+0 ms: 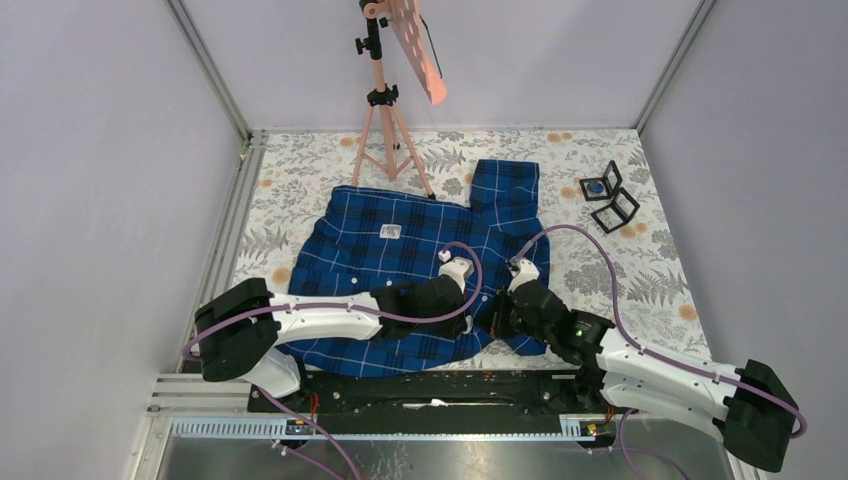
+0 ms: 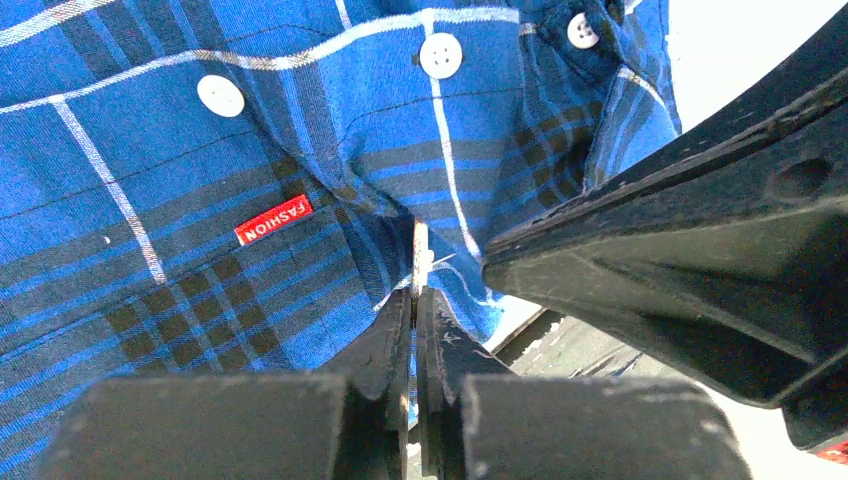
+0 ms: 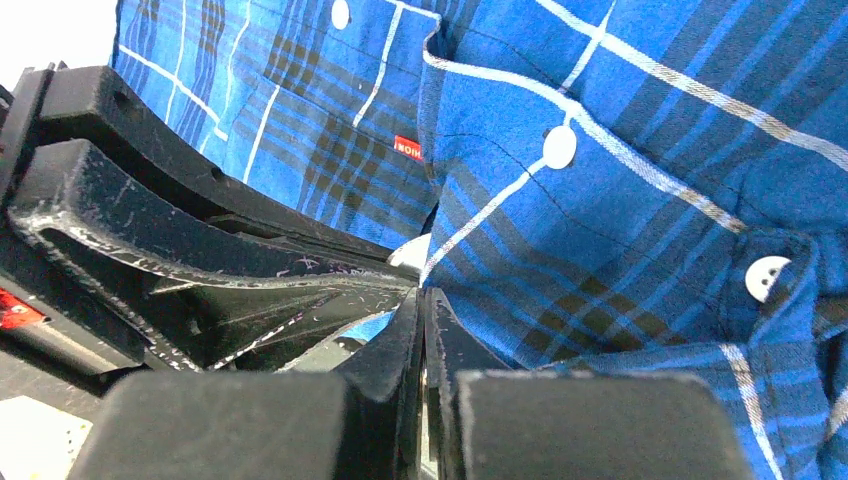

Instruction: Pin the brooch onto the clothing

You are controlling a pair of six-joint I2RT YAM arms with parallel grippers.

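Note:
The clothing (image 1: 400, 260), a dark-blue plaid shirt with white buttons, lies spread on the table. Both grippers meet at its near right hem. My left gripper (image 2: 414, 295) is shut on a thin pale piece seen edge-on (image 2: 421, 262), apparently the brooch, which presses against the fabric (image 2: 150, 150) below the red tag (image 2: 273, 219). My right gripper (image 3: 422, 295) is shut with no fabric between its fingers. In the top view the left gripper (image 1: 476, 320) and right gripper (image 1: 496, 318) almost touch.
A pink tripod stand (image 1: 385, 110) rises at the back, just behind the shirt. An open black box with a blue insert (image 1: 607, 195) sits at the back right on the floral cover (image 1: 640, 280). Metal rails (image 1: 225, 250) and grey walls border the table.

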